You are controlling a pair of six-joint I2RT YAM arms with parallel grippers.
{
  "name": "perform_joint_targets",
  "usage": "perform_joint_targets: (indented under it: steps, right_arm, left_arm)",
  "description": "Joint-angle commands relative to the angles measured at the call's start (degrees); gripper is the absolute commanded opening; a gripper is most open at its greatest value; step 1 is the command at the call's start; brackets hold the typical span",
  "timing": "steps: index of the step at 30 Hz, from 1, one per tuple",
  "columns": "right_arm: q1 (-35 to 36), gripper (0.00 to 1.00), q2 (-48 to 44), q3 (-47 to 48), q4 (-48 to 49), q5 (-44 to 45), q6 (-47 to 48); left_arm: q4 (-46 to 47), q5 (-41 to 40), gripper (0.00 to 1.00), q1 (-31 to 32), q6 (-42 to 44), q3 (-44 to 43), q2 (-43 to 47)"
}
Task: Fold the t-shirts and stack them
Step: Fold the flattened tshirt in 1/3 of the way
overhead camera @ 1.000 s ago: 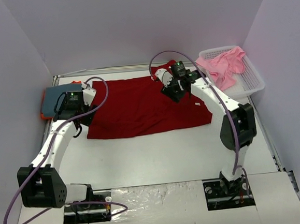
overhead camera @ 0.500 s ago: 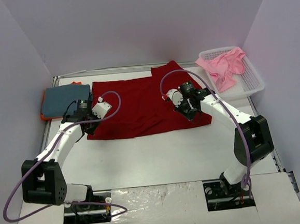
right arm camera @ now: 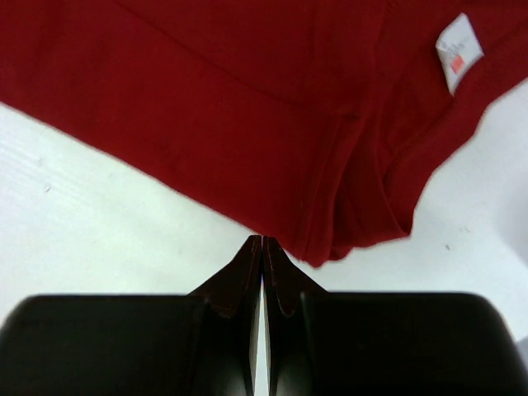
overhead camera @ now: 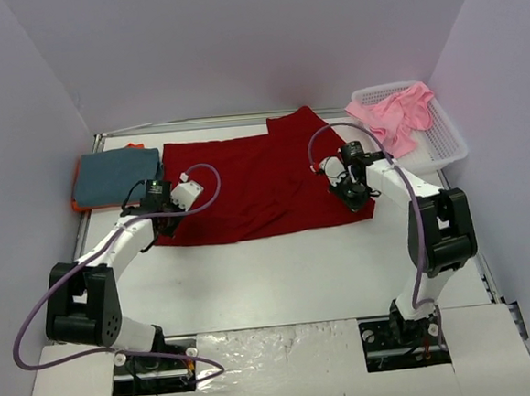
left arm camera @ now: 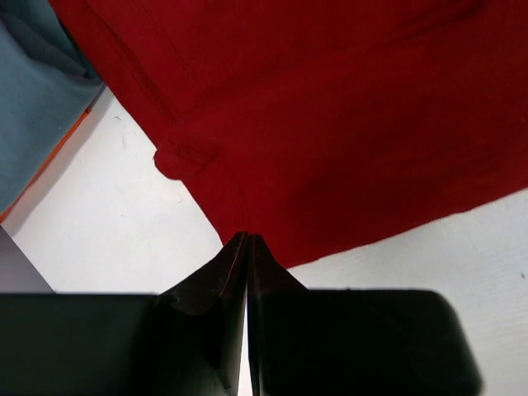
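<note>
Mid-task: the dark red t-shirt (overhead camera: 259,185) lies half-folded on the worktop (overhead camera: 280,270). My left tool (left arm camera: 247,241) and right tool (right arm camera: 262,243) pinch its near edge. Teal-blue t-shirt (overhead camera: 112,176) stacked; pink t-shirt (overhead camera: 392,115) awaits in the basket (overhead camera: 445,147).

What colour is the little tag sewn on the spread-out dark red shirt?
White with a small reddish mark; the cloth tag on the dark red shirt shows best in the right wrist view.

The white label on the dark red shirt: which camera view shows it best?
The right wrist view shows it best: the white label lies large at the upper right on the dark red shirt. In the top external view it is hidden or too small to find. The left wrist view shows only the shirt's other end.
</note>
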State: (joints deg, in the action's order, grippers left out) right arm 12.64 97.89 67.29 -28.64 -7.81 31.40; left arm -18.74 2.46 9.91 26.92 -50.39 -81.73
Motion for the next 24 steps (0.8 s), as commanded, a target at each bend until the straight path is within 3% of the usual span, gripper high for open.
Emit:
perform_joint_targets:
  steps: [1,7,13,24]
  right_arm:
    - [-1.04,0.00,5.02,3.02,-0.45,-0.89,1.30]
    - [-2.80,0.00,13.02,5.49,-0.36,-1.42,1.56]
    - [-3.33,0.00,14.79,4.17,-0.45,-0.80,2.00]
    - [-3.68,0.00,12.69,-1.36,-3.26,1.31,2.70]
  left_arm:
    - [3.36,-0.88,0.02,0.02,-1.16,-1.90,-2.02]
    - [3.10,0.70,0.02,0.02,-0.99,-2.87,-8.17]
    - [-6.81,-0.53,0.02,-0.24,-0.46,-8.92,-19.15]
    - [-12.54,-6.41,0.02,1.25,0.68,-7.19,-17.94]
